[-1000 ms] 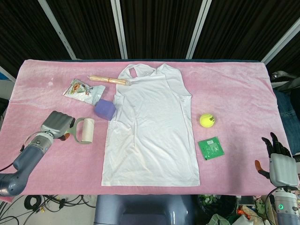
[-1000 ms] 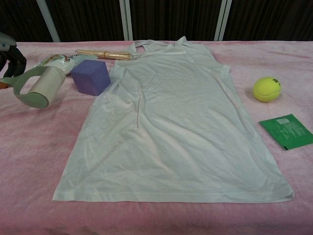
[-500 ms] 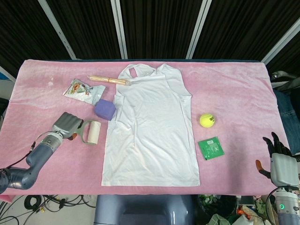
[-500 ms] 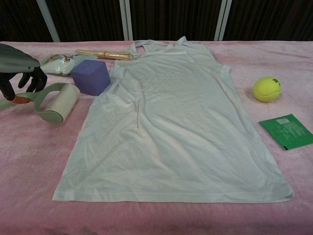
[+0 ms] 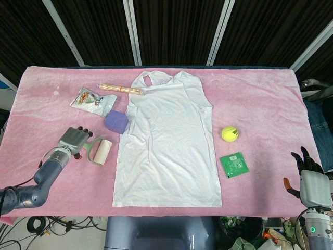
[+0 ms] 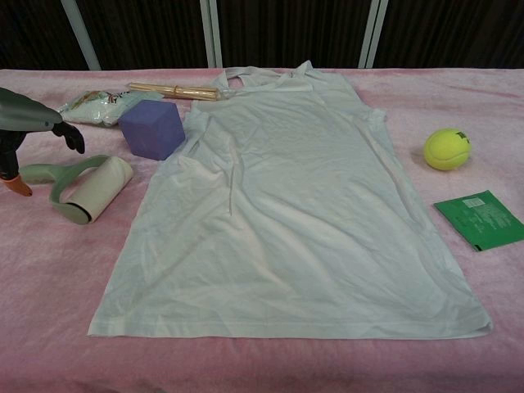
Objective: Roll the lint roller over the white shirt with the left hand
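Pink fleece covers the tabletop (image 5: 260, 99), with dark slatted panels behind it. On the fleece just beside the left hand (image 5: 73, 140) lies the pale green lint roller with its cream paper drum (image 6: 86, 189), handle end toward the hand and drum pointing at the shirt. In the chest view the fingers are lifted off the handle and apart, so the hand looks open and empty. Just past the drum, on the side away from the hand, the white sleeveless cotton shirt (image 5: 169, 140) is spread flat. Judged from this, the step is setting the roller down and letting go; next the hand must move away from it. The left forearm lies low along the near edge, angled up toward the roller. Beyond the hand sits a purple foam cube (image 6: 152, 128). The right hand (image 5: 311, 179) hangs well apart at the near corner, fingers spread, holding nothing.
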